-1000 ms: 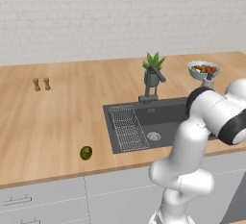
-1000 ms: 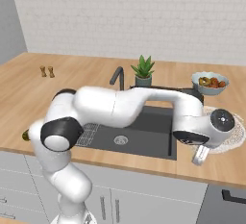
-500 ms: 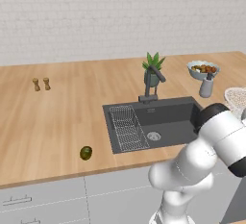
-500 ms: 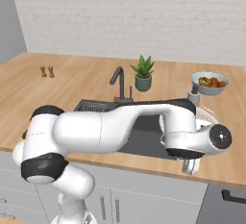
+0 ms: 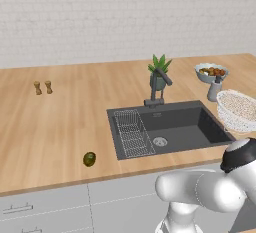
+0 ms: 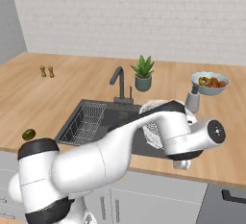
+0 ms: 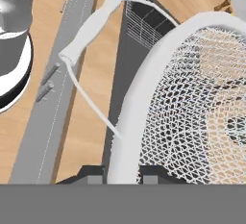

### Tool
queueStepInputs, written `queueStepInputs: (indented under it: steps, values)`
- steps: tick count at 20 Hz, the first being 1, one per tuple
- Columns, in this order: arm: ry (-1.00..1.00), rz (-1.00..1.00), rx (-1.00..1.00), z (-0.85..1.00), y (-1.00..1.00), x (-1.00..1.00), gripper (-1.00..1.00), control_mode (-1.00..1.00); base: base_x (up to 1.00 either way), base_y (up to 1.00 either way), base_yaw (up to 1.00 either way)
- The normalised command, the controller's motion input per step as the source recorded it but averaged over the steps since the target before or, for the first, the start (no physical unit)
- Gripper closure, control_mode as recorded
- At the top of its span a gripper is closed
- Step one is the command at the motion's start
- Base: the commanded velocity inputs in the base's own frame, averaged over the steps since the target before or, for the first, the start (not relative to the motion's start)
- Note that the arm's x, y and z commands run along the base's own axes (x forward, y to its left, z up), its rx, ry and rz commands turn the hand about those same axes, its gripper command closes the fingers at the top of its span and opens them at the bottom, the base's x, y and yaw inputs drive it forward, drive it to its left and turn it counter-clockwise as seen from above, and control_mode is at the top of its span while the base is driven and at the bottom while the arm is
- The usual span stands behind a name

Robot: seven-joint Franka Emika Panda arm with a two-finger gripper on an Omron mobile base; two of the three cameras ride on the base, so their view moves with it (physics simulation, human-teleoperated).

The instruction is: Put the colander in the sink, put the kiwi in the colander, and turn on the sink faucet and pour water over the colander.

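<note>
Looking over the wooden counter (image 5: 60, 122), the sink (image 5: 180, 127) sat recessed near the front edge, its wire rack section (image 5: 132, 133) on the left side and the round drain (image 5: 160, 141) on the bare dark floor beside it; the rest of the basin lay open. The sink faucet (image 5: 159, 84) stood upright at the back rim, spout angled forward over the basin, with a potted plant (image 5: 159, 72) just behind it. The colander (image 5: 239, 111) was at the right end of the sink, above the counter and overlapping the sink's right rim. In the hand view the end effector (image 7: 123, 172) was closed on the colander's white rim (image 7: 139, 117), one dark finger on either side of it, the mesh wall spreading to the right and a wire loop handle (image 7: 89, 28) projecting past the rim towards the cabinet fronts. The kiwi (image 5: 89, 159) lay on the counter close to the front edge, left of the sink and well apart from the colander. Two small wooden shakers (image 5: 42, 87) stood far left near the wall. A bowl of orange-red food (image 5: 210, 72) and a small grey container (image 5: 214, 90) occupied the counter behind the colander, leaving open counter around them.
</note>
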Motion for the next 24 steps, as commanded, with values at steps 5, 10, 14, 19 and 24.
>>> queueStepInputs:
  steps: [5, 10, 14, 19, 24]
  values:
    - [-0.06, 0.11, 0.0, 0.0, 0.34, 0.55, 1.0, -1.0, 0.0, 0.0, 0.0]
    - [0.16, 0.19, 0.0, -0.01, 0.2, 0.69, 1.0, -1.0, 0.0, 0.0, 0.0]
    - [0.26, 0.22, 0.0, 0.0, 0.28, 0.5, 1.0, -1.0, 0.0, 0.0, 0.0]
    - [0.01, 0.15, 0.0, -0.16, 0.24, 0.33, 1.0, -1.0, 0.0, 0.0, 0.0]
    - [0.0, 0.07, 0.0, -0.23, 0.17, 0.25, 1.0, -1.0, 0.0, 0.0, 0.0]
